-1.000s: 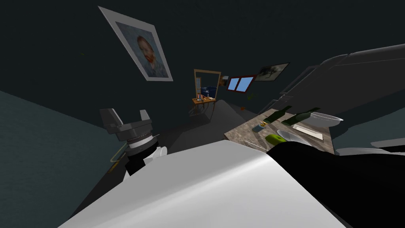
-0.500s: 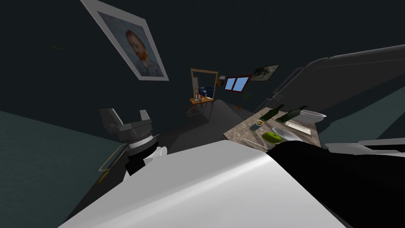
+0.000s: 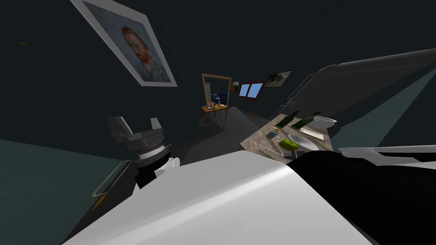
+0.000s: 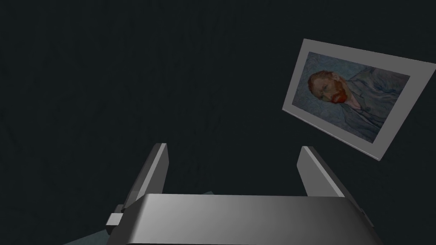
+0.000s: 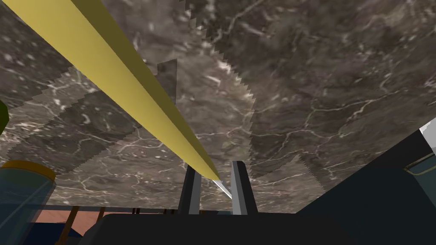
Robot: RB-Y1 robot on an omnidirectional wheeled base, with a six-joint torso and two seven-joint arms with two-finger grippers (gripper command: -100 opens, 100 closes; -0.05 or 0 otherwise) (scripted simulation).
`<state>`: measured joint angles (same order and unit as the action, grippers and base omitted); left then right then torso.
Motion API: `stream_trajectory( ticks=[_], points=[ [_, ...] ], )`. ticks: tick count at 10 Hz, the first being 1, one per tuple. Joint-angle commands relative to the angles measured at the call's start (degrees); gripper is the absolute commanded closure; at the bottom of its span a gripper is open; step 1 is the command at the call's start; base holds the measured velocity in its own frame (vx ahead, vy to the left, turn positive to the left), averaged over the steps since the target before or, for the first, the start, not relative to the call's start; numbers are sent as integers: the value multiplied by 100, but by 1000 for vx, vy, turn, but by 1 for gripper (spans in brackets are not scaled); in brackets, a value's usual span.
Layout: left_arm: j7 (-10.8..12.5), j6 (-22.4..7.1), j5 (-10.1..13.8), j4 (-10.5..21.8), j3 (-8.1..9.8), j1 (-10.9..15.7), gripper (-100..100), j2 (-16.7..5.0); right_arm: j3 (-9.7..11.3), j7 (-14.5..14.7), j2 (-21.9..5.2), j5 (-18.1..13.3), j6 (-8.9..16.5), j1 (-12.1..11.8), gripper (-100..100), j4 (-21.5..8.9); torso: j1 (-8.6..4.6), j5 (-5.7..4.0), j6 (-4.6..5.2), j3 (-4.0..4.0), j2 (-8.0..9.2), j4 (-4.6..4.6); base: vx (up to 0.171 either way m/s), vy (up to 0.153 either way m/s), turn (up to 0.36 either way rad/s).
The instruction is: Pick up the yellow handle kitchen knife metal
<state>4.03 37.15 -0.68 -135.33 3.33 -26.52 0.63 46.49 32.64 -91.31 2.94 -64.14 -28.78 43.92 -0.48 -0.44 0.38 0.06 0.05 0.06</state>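
The knife's long yellow handle runs slantwise away from my right gripper, and its thin metal blade lies between the two fingers. Those fingers stand close together, shut on the knife. It hangs above a dark marbled counter, which carries its shadow. My left gripper is raised beside my chest, away from the counter; its fingers stand wide apart and hold nothing.
On the counter at my right stand two dark bottles, a white bowl, a shallow dish, a green apple and a small can. A blue jar stands near the right gripper.
My head view has swung: the counter and its things have slid left and look smaller, and the portrait has moved up and left. The left arm holds its pose.
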Motion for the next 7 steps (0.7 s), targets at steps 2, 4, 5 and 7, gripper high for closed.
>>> stream_trajectory(
  ticks=[2,4,5,7],
  points=[
    [0,0,0,0,0,1,0,0,-80,-93,48,-460,-125,182,100,-167,3,0,-2,-1,-1,-1,30,12,-78],
    [0,0,0,0,-1,1,0,0,-242,-278,170,-745,-325,443,100,-420,-1,-2,-2,5,11,0,11,4,-95],
    [0,0,0,0,0,0,0,0,-242,-278,170,-957,-325,545,100,-481,-2,-1,6,4,9,0,35,13,-182],
    [0,0,0,0,-1,1,0,0,-405,-463,291,-1309,-524,818,100,-757,1,-1,-2,2,6,-1,29,10,-121]
  ],
)
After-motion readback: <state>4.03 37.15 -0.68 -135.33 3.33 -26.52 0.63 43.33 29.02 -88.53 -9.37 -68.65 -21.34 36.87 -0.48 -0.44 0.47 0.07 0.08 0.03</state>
